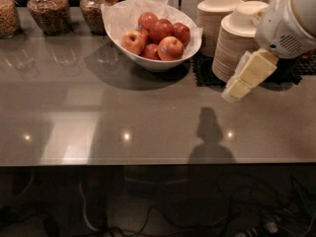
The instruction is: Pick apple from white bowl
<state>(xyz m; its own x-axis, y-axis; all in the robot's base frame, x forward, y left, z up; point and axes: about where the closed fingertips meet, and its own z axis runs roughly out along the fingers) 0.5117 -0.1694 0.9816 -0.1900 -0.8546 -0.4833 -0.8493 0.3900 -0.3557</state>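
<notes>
The apple (171, 48) with the small bluish sticker sits at the front of the pile inside the white bowl (148, 63), on the crinkled paper lining, touching the darker red apples (161, 29) behind and beside it

The gripper (233, 91) hangs over the counter (148, 112) to the right of the white bowl and a little nearer the camera, apart from the rim and just in front of the stacked paper bowls (236, 48); it slants down and to the left, roughly towards the bowl

Whether it is wide or closed I cannot tell, and it holds nothing that I can see

So the apple lies to the gripper's left and further back, above the rim, and I judge the reach must rise over that near edge before descending
</notes>
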